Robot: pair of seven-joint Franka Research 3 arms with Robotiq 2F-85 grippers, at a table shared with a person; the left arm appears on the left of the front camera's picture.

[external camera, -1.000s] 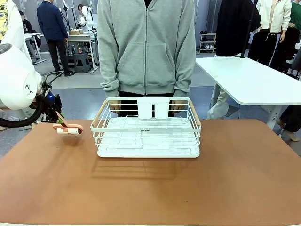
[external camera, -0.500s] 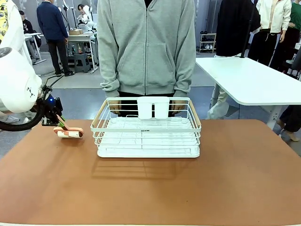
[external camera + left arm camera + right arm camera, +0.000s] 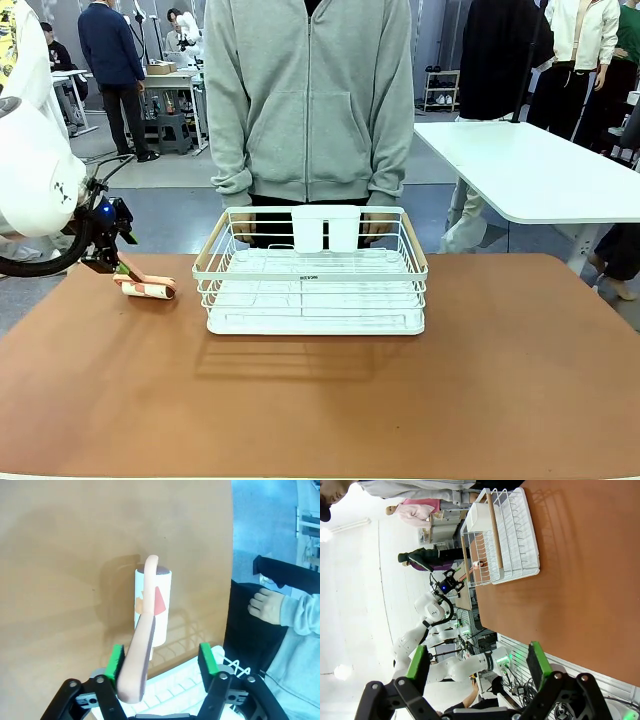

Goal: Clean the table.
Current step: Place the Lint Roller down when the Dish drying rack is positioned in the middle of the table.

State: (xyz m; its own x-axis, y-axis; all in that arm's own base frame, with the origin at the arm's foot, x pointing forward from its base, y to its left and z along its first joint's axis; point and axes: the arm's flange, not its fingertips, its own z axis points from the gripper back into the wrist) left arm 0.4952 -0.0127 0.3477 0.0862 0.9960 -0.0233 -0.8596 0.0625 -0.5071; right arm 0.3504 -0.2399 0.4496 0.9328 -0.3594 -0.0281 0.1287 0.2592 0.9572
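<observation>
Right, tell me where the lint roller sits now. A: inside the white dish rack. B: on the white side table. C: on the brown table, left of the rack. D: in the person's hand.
C: the lint roller lies on the table to the left of the dish rack, with its handle between the open pads of the left end effector.

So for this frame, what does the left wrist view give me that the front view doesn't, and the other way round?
Left wrist view: the left gripper up close, jaws open around the lint roller's handle, the handle against one green pad and apart from the other; the roller lies on the table.

Front view: the whole white dish rack at mid-table, the person behind it with both hands at its far rim, and the white side table.

Both: the roller, the brown table, part of the rack, the person's grey sleeve.
</observation>
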